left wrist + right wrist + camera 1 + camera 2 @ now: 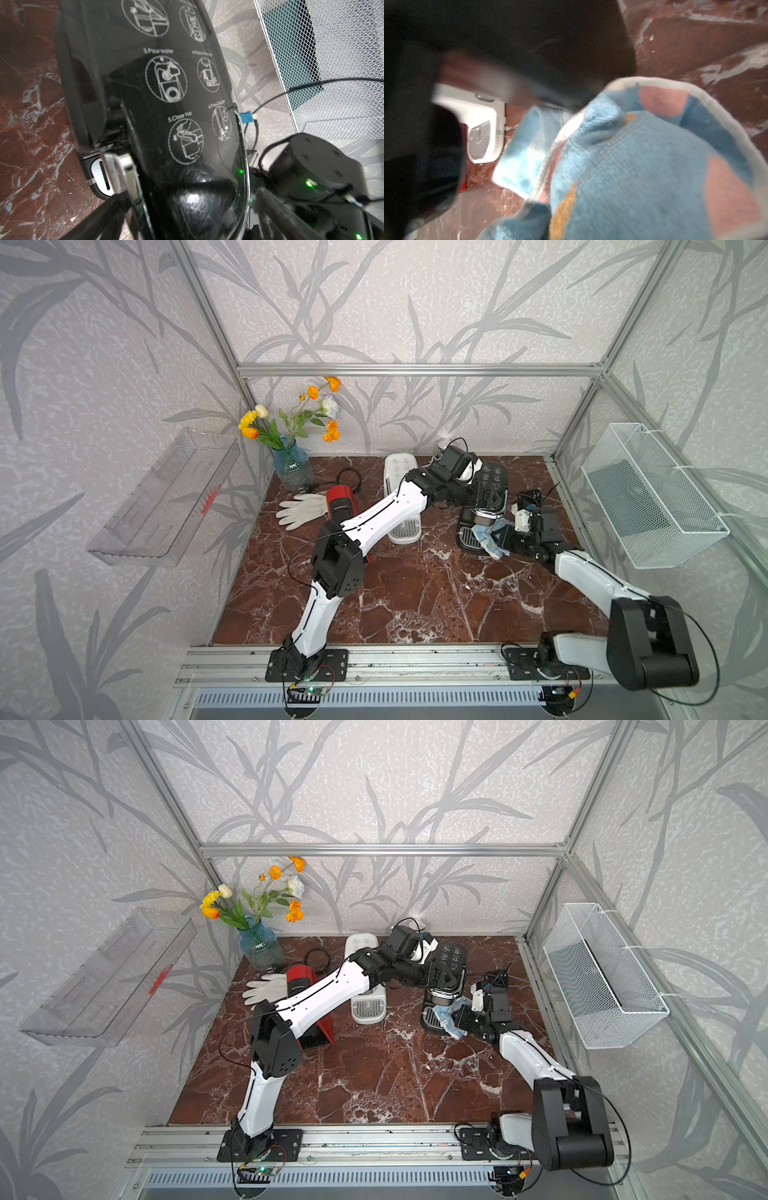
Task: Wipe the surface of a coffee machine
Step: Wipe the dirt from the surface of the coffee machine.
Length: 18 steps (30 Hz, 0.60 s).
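1. At the back right of the tabletop [415, 597] stands the black coffee machine [493, 477], the one being worked on. A white machine [400, 470] and a red one [338, 502] stand apart to its left, with no cloth near them.
2. The left gripper [487, 499] reaches across to the black machine's head. Its jaws are spread wide with a finger down each side, and it seems to clasp the head to steady it.
3. The right gripper [503, 540] is closed tight on a bunched blue cloth [484, 533]. It presses the cloth to the machine's lower front, just above the drip tray [468, 538].
4. Judged from this, wiping is under way, with the cloth on the front face only.
5. The glossy top panel with its printed icons [166, 83] has no cloth on it, and the far side is hidden. No dirt or streaks show, so I cannot tell which parts are already clean.
6. Probably left to do: the top, the sides and the tray, then letting go of the machine.
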{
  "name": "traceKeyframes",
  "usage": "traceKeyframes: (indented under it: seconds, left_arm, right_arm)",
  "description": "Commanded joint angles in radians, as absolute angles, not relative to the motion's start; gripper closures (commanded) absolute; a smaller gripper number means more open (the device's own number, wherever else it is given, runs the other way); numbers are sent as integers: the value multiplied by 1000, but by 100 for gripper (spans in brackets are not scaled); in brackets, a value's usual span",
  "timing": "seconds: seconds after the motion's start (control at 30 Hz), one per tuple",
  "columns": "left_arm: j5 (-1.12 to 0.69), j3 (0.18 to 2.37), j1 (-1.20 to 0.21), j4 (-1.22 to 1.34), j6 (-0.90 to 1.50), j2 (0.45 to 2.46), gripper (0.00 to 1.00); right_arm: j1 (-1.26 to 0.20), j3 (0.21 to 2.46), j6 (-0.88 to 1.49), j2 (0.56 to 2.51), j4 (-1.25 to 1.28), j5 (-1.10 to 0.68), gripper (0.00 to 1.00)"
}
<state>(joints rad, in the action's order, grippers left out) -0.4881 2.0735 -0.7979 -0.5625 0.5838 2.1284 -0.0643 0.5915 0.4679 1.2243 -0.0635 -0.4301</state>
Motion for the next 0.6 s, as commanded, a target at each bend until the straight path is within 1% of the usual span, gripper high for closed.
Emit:
traceKeyframes:
  seconds: [0.0, 0.1, 0.27, 0.43, 0.57]
  left_arm:
    - [-520, 2044, -811, -514, 569, 2077, 5]
    - [-517, 2025, -812, -504, 570, 2067, 5]
    - [-519, 1997, -812, -490, 577, 2054, 5]
    - [-509, 1958, -811, -472, 581, 2032, 5]
    - [-503, 1942, -811, -466, 587, 2023, 5]
  right_arm:
    - [-79, 526, 560, 1116, 28, -530, 96]
    - [-88, 433, 668, 1098, 225, -539, 96]
    - [-95, 303, 789, 1221, 698, -535, 96]
    - [-115, 267, 885, 1477, 1127, -530, 96]
    - [-130, 275, 970, 1680, 1323, -489, 97]
